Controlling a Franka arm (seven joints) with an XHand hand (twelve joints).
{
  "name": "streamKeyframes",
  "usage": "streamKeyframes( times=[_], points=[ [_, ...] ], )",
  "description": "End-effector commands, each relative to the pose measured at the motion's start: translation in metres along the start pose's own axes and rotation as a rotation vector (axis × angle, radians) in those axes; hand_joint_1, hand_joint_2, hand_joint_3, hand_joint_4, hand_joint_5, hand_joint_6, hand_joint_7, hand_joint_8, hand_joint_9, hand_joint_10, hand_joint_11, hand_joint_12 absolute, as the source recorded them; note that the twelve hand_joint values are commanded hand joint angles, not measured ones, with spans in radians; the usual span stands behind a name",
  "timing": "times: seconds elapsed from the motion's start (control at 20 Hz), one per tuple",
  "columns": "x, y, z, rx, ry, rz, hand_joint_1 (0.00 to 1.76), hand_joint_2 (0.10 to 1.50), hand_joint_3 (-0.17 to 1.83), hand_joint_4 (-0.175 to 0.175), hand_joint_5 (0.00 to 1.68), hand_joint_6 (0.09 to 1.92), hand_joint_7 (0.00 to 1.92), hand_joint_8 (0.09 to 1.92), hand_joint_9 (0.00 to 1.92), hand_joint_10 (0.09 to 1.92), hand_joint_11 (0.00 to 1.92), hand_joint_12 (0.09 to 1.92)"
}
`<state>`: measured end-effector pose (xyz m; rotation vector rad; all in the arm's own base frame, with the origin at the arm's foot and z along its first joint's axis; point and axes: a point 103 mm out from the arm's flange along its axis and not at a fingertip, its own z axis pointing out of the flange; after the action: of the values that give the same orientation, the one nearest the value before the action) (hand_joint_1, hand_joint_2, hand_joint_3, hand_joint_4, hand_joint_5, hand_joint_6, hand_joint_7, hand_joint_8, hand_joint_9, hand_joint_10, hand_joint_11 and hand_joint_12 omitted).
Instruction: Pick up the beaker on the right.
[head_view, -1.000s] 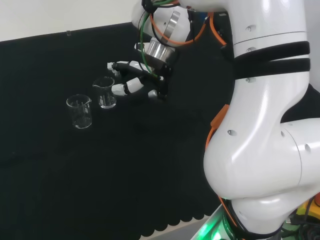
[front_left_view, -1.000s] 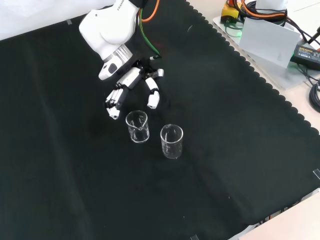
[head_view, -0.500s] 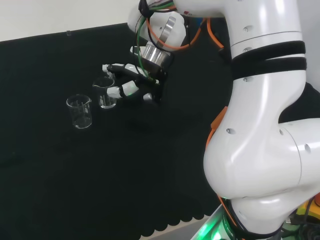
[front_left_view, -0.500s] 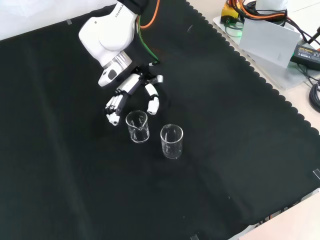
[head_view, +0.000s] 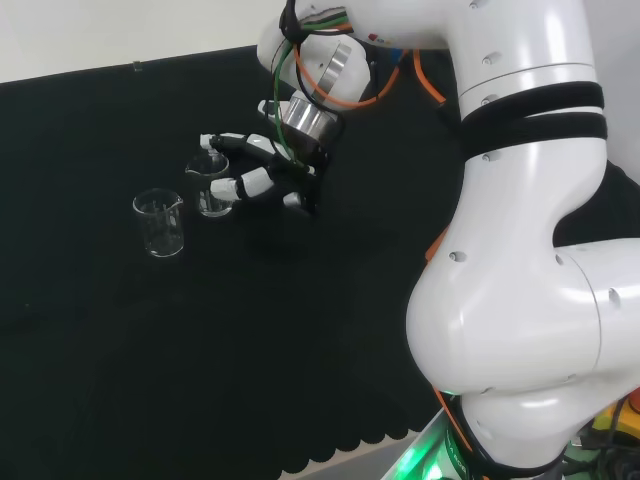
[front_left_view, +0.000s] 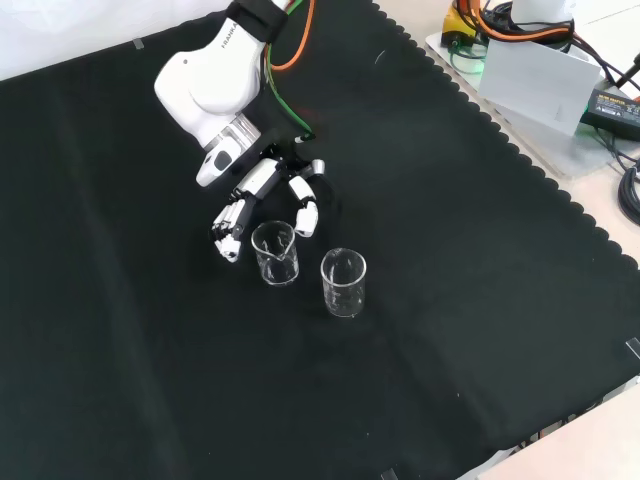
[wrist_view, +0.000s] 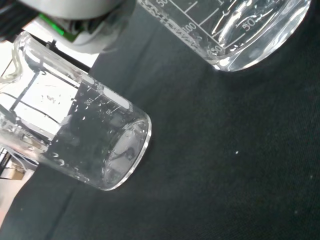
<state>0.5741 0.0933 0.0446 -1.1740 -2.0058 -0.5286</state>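
Two clear glass beakers stand upright on the black cloth. In the head view one beaker (head_view: 212, 186) is on the right, close to the hand (head_view: 283, 166), and the other beaker (head_view: 160, 223) stands to its left. The hand is open, with its fingers (head_view: 243, 185) spread and straight on both sides of the near beaker's rim; I cannot tell whether they touch it. In the front view the hand (front_left_view: 272, 170) reaches down to the near beaker (front_left_view: 275, 253), and the other beaker (front_left_view: 343, 283) stands lower right. The wrist view has both beakers close: one (wrist_view: 240, 30) and another (wrist_view: 80, 135).
The arm's white links (head_view: 520, 250) take up the head view's right. In the front view the cloth's scalloped edge (front_left_view: 520, 150) runs down the right, with a grey box (front_left_view: 535, 80) and cables (front_left_view: 620, 110) beyond it. Bare cloth lies around the beakers.
The hand has moved closer to the near beaker and lower. Its fingers now reach along both sides of the rim. Neither beaker has moved.
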Motion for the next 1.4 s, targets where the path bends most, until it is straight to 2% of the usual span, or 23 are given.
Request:
streamKeyframes(
  times=[0.05, 0.85, 1.4],
  points=[
    [0.003, 0.004, 0.005, 0.012, 0.017, -0.015, 0.87, 0.49, 0.71, -0.071, 0.27, 0.09, 0.18, 0.62, 0.31, 0.64, 0.0, 1.13],
    [0.004, 0.011, 0.013, 0.0, 0.019, -0.021, 0.89, 0.5, 0.7, -0.061, 0.37, 0.09, 0.27, 0.62, 0.36, 0.63, 0.0, 1.18],
    [0.005, 0.018, 0.017, -0.047, 0.025, -0.027, 0.91, 0.51, 0.7, -0.058, 0.43, 0.09, 0.32, 0.62, 0.4, 0.62, 0.0, 1.23]
  ],
)
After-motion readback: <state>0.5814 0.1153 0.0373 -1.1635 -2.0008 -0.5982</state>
